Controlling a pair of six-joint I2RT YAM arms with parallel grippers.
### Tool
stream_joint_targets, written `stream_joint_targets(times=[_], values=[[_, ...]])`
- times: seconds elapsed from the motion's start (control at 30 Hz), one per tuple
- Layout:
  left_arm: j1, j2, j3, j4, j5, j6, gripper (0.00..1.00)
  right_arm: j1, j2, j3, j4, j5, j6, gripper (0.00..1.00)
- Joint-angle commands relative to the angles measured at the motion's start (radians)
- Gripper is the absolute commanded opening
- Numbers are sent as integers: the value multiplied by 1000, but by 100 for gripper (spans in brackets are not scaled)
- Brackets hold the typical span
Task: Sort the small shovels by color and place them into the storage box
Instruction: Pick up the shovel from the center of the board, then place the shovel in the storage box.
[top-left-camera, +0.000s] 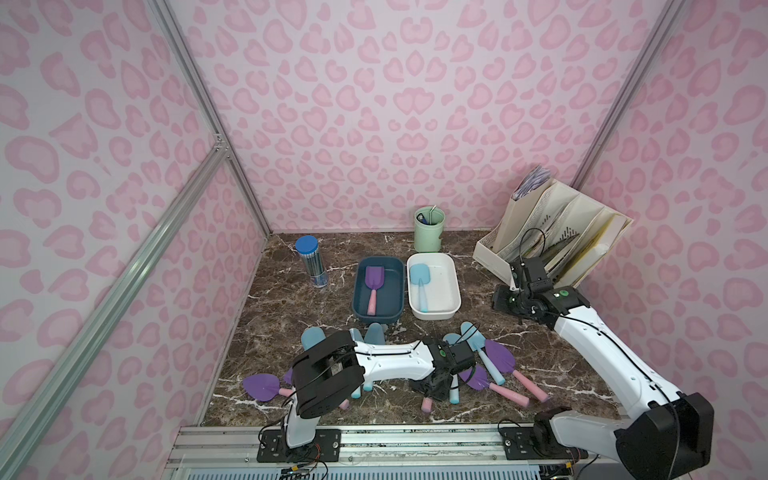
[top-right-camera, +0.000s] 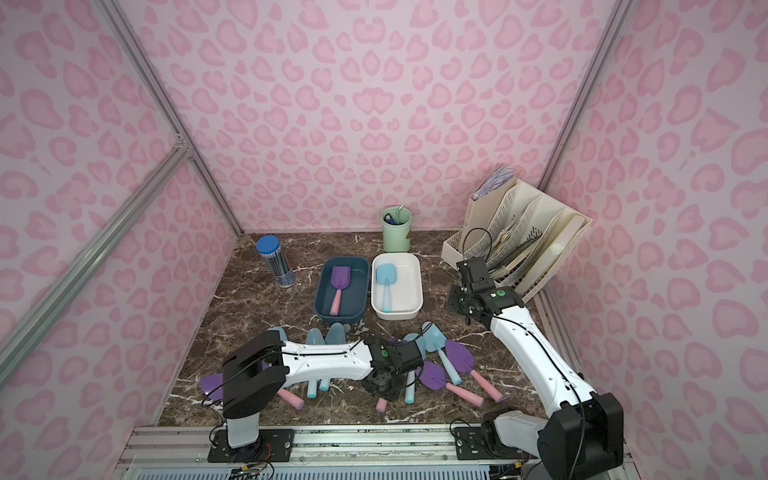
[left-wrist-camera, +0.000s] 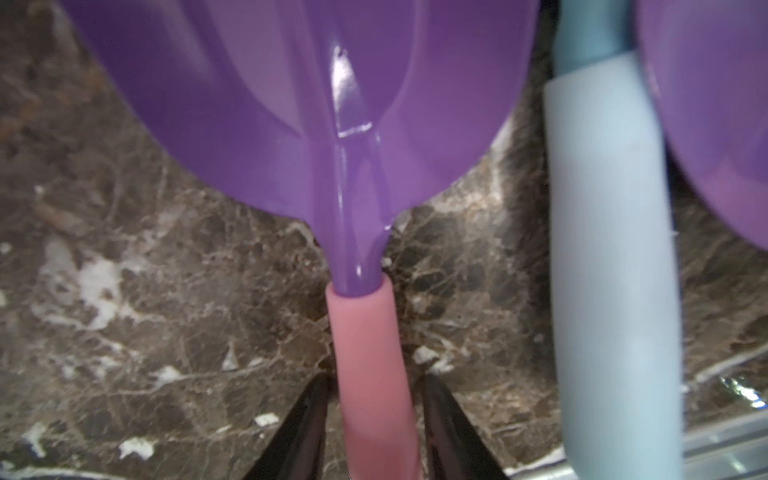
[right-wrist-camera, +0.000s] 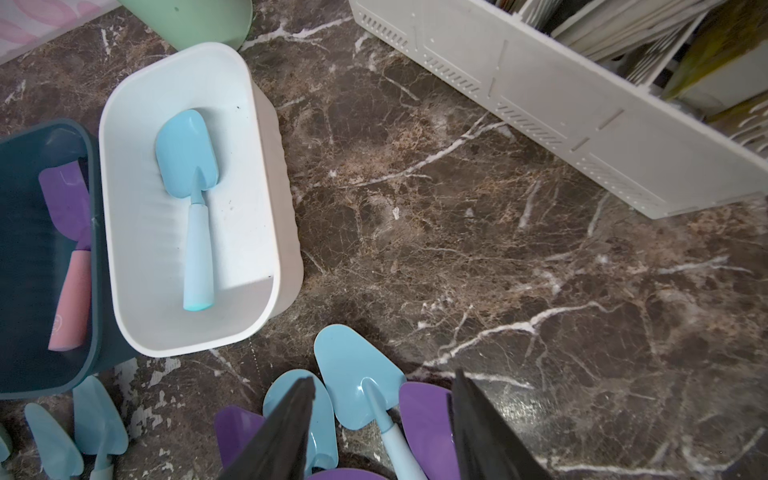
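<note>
Pink leopard-print walls (top-left-camera: 374, 104), marble tabletop (top-left-camera: 282, 316)

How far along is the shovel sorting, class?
Done: one purple shovel in the dark blue box, one blue shovel in the white box. In hand: the left gripper straddles another purple shovel's pink handle. Left: the loose shovels on the table.

Lower centre in both top views, the white left robot arm (top-left-camera: 390, 361) partly hides 4 light blue plastic shovels (top-left-camera: 374, 332).
</note>
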Motion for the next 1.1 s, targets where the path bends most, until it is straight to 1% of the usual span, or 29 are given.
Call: stream_joint_targets(times=[0.0, 0.3, 0.67, 0.73, 0.83, 0.93, 1.07], values=[[0, 7, -2, -19, -7, 10, 40, 1, 0, -1, 16, -3, 4, 58], [0, 5, 16, -60, -38, 12, 32, 0, 1, -5, 22, -12, 5, 58], [1, -35, 17, -129, -111, -6, 21, 0, -5, -1, 49, -64, -2, 58], [3, -54, 11, -142, -122, -9, 18, 0, -5, 0, 49, -66, -2, 58], [14, -119, 7, -194, -160, -12, 17, -1, -4, 3, 49, -71, -3, 58], [55, -221, 16, -276, -204, 9, 16, 0, -2, 6, 49, -75, -5, 58], [156, -309, 74, -325, -200, 87, 13, 0, 1, 4, 58, -81, -6, 58]])
